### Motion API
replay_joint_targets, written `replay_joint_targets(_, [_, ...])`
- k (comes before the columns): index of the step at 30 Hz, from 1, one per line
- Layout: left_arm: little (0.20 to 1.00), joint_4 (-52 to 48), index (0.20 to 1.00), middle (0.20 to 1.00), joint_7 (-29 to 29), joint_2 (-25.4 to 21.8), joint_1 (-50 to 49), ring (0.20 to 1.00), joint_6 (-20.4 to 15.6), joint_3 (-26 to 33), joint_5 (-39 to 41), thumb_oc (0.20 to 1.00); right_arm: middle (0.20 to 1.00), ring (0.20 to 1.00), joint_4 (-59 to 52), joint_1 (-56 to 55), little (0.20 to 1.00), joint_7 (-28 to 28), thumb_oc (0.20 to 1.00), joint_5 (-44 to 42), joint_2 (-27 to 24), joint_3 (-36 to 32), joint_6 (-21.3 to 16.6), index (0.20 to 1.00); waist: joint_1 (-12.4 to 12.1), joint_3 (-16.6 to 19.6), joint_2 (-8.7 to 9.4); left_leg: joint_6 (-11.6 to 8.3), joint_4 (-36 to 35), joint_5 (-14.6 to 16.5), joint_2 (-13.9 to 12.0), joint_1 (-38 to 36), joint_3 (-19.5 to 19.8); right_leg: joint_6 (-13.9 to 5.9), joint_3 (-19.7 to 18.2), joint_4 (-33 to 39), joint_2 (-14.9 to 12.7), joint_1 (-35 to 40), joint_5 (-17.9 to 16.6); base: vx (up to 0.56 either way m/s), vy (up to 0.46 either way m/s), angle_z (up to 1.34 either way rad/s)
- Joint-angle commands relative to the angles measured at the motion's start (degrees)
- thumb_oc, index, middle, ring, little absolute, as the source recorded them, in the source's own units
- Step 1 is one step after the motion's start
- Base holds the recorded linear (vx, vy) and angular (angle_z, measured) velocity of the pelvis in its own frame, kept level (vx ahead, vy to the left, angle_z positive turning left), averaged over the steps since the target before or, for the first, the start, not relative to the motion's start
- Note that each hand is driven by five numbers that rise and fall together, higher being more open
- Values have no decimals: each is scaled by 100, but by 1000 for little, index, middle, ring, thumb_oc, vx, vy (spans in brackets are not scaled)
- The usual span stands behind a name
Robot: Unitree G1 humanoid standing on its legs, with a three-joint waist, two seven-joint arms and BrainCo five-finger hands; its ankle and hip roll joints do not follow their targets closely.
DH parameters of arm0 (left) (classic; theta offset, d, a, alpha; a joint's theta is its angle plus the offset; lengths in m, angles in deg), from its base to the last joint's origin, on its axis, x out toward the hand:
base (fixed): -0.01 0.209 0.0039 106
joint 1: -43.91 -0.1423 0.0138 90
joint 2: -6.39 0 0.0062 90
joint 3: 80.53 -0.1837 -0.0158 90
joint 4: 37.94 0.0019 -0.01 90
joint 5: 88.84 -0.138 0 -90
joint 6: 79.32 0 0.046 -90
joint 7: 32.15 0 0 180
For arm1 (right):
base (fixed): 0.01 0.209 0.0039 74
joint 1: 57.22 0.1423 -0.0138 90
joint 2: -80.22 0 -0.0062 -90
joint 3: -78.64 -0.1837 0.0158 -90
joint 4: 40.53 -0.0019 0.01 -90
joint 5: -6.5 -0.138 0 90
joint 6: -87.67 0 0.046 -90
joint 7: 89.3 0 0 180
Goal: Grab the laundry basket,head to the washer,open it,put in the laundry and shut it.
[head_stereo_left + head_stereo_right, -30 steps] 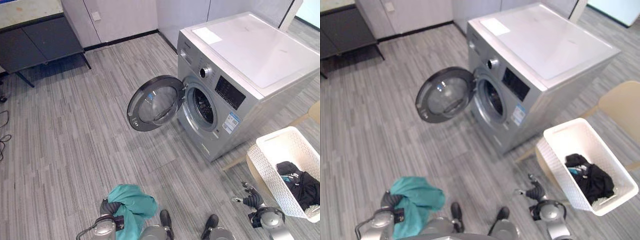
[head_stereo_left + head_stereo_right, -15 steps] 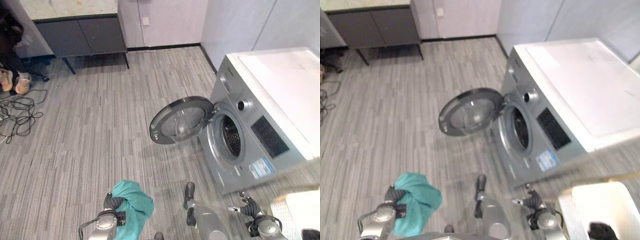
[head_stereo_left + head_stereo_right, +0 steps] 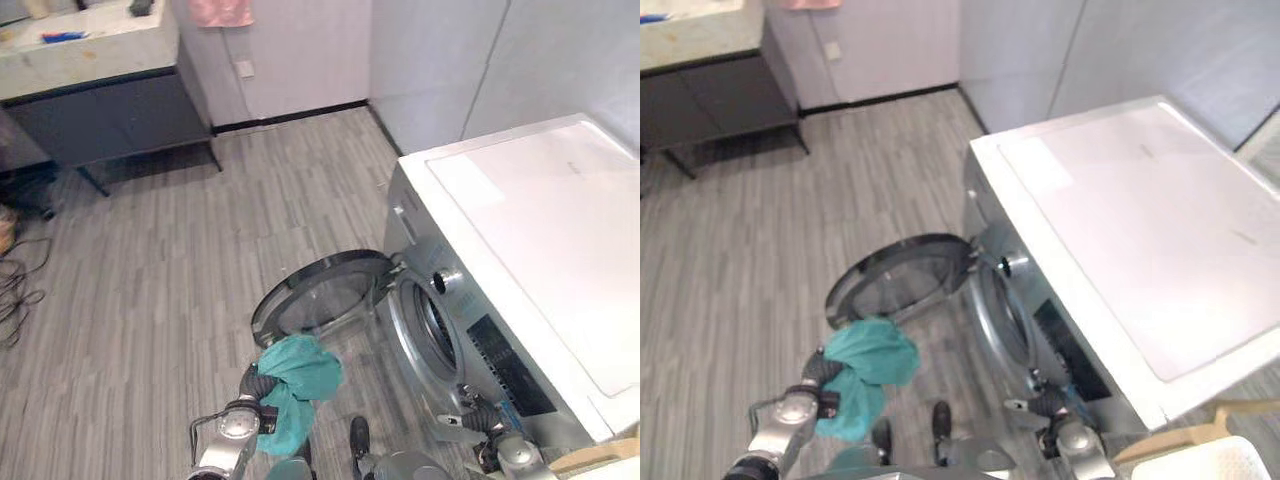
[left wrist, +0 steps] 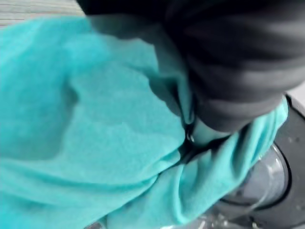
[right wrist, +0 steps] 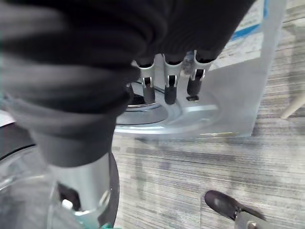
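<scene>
Loading remains: your left hand point(image 3: 252, 385) grips the crumpled teal cloth garment point(image 3: 297, 385) just beside the silver front-loading washer's point(image 3: 520, 300) open round glass door point(image 3: 320, 300). Your right hand point(image 3: 478, 418), fingers relaxed, holds nothing beside the washer's front. Insert garment, then shut door.

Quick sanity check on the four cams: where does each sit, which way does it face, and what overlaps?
Left eye view: head camera, looking down at the silver front-loading washer, its round glass door open; the left hand clutches a teal cloth.
Right eye view: same head, slightly offset, same scene; the right hand is low by the washer front.
Left wrist view: on the left wrist, pressed into the cloth, its dark cover above.
Right wrist view: on the right wrist, facing the drum opening past relaxed fingers.
Shared: both wrist views catch the door.
</scene>
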State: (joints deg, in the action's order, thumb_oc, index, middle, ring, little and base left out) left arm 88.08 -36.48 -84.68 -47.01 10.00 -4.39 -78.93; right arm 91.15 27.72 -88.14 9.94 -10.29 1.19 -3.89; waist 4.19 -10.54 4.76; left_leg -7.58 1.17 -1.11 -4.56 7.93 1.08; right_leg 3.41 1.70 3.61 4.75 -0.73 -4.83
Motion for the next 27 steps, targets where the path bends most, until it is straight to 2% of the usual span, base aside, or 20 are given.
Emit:
replay_joint_targets(1, [200,-402,200,200,-91,-221,-29,200,-266,113,-278,200,1000,1000,-188,-10,1000,265,1000,-62,-612,-281,-94,1000,-163,-48,-67,165,200,-489,147,20,539,-808,-640,-623,-551,-28,355,328,313,-156])
replay_joint_targets(2, [200,-407,200,200,-66,-206,70,200,-243,-43,-311,200,1000,1000,-53,-2,1000,247,1000,-166,-569,-367,-106,1000,-134,-17,-110,157,92,-504,119,-9,525,-895,-959,-836,-616,72,588,322,318,-127])
replay_joint_targets(4, [200,-401,200,200,-66,-205,74,200,-247,-49,-311,200,1000,1000,-57,-8,1000,245,1000,-167,-569,-373,-104,1000,-162,-26,-102,162,98,-487,122,-28,498,-898,-985,-853,-622,76,606,196,251,-109])
replay_joint_targets(5, [200,-269,200,200,-39,-241,157,200,-269,-190,-453,200,1000,1000,105,-7,1000,266,1000,-264,-482,-432,-85,1000,-92,52,-46,309,158,-401,184,-110,215,-1028,-1091,-904,-831,55,545,169,242,-91])
replay_joint_targets(8, [200,-346,200,200,-47,-314,215,200,-272,-247,-509,200,1000,1000,221,63,1000,294,1000,-324,-400,-478,-82,1000,-45,66,-3,402,201,-277,247,-199,-81,-1123,-1163,-925,-981,12,429,124,267,-72])
replay_joint_targets(9, [200,-444,200,200,-94,-407,258,200,-276,-220,-553,200,1000,1000,293,208,1000,322,1000,-342,-338,-465,-82,1000,-32,62,7,465,259,-165,256,-258,-371,-1210,-1175,-1036,-1030,-109,345,46,284,-122])
replay_joint_targets(10, [200,-590,200,200,-201,-482,262,200,-275,-114,-495,200,1000,1000,349,342,1000,362,1000,-284,-279,-398,-81,1000,-176,49,-38,468,216,-98,162,-376,-766,-1250,-599,-1167,-1202,-233,300,27,233,-140])
replay_joint_targets(11, [200,-595,200,200,-200,-485,259,200,-272,-112,-494,200,1000,1000,349,343,1000,363,1000,-282,-277,-397,-80,1000,-178,42,-35,467,214,-90,163,-389,-769,-1251,-599,-1174,-1202,-225,311,0,157,-174])
replay_joint_targets(12, [200,-635,200,200,-266,-505,252,200,-271,-60,-471,200,1000,1000,343,392,1000,393,1000,-266,-258,-381,-74,1000,-248,51,-65,450,205,-66,119,-441,-927,-1225,-50,-1209,-1348,-255,296,18,126,-150])
replay_joint_targets(13, [200,-663,200,200,-263,-519,262,200,-268,-35,-463,200,1000,1000,351,420,1000,398,1000,-258,-249,-381,-77,1000,-258,61,-78,443,163,-59,119,-507,-1042,-1195,319,-1227,-1364,-263,314,25,184,-112])
replay_joint_targets(15, [200,-632,200,200,-243,-528,252,200,-272,-19,-504,200,1000,1000,479,446,1000,389,1000,-240,-236,-355,-76,1000,-211,114,-33,463,53,-48,185,-675,-1264,-1156,622,-1168,-1175,-261,316,42,180,-63])
replay_joint_targets(16, [200,-635,200,200,-229,-519,229,200,-268,26,-480,200,1000,1000,593,459,1000,398,1000,-211,-206,-309,-55,1000,-252,149,-7,481,-31,-17,199,-831,-1540,-1069,1059,-1150,-1093,-243,346,41,120,-78])
replay_joint_targets(17, [200,-633,200,200,-229,-520,229,200,-270,27,-479,200,1000,1000,595,459,1000,399,1000,-210,-204,-307,-56,1000,-259,144,-6,479,-40,-15,198,-846,-1549,-1070,1051,-1151,-1090,-236,351,12,93,-97])
replay_joint_targets(18, [200,-650,200,200,-235,-520,206,200,-262,62,-469,200,1000,1000,628,472,1000,406,1000,-169,-187,-269,-46,1000,-309,156,-7,478,-65,-10,194,-879,-1673,-1032,1356,-1118,-1094,-211,388,-17,32,-96])
replay_joint_targets(19, [200,-713,200,200,-235,-518,144,200,-252,119,-458,200,1000,1000,631,498,1000,396,1000,-115,-164,-217,-33,1000,-375,173,-22,466,-112,-9,142,-937,-1957,-988,1883,-1071,-1154,-211,415,-19,31,-93])
replay_joint_targets(22, [200,-694,200,200,-221,-512,125,200,-231,130,-474,200,1000,1000,617,477,1000,383,1000,-104,-165,-224,-16,1000,-340,168,-30,462,-82,1,143,-953,-1996,-976,1753,-1067,-1086,-285,441,35,-21,-72])
replay_joint_targets(23, [200,-647,200,200,-232,-458,116,200,-237,105,-497,200,1000,1000,643,401,1000,367,1000,-165,-170,-261,-25,1000,-220,122,-14,482,122,108,194,-967,-1962,-944,1322,-1012,-920,-258,469,24,-67,-38])
replay_joint_targets(24, [200,-691,200,200,-242,-411,139,200,-236,146,-448,200,1000,1000,634,382,1000,408,1000,-184,-215,-296,5,1000,-192,61,-23,433,476,131,140,-834,-2064,-915,1346,-891,-987,-266,383,22,-69,-13])
replay_joint_targets(25, [200,-694,200,200,-241,-409,139,200,-233,148,-447,200,1000,1000,630,382,1000,407,1000,-185,-219,-296,8,1000,-193,62,-28,429,510,147,128,-816,-2065,-911,1345,-886,-980,-268,379,-36,-90,-9])
replay_joint_targets(27, [200,-690,200,200,-276,-403,152,200,-221,170,-378,200,1000,1000,599,346,1000,445,1000,-255,-240,-325,1,1000,-171,-53,-8,344,1322,85,-74,-530,-2000,-807,1113,-851,-887,-239,402,-23,-79,-32])
